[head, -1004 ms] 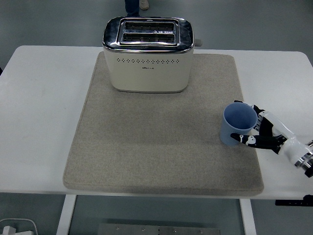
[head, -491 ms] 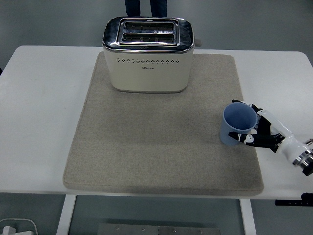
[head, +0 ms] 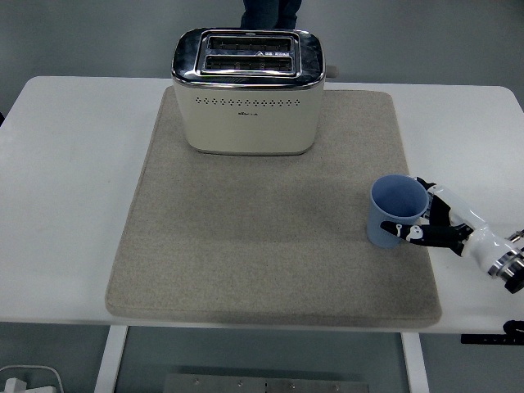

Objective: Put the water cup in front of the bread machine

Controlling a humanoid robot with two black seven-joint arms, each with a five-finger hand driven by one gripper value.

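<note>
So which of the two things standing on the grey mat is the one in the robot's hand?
The light blue water cup at the mat's right edge, gripped by the right hand; the cream toaster stands untouched.

A blue water cup, cream-and-chrome bread machine, and beige, seemingly felt-textured mat on a white table.

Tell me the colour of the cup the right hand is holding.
Light blue cup, seen in the head view.
</note>
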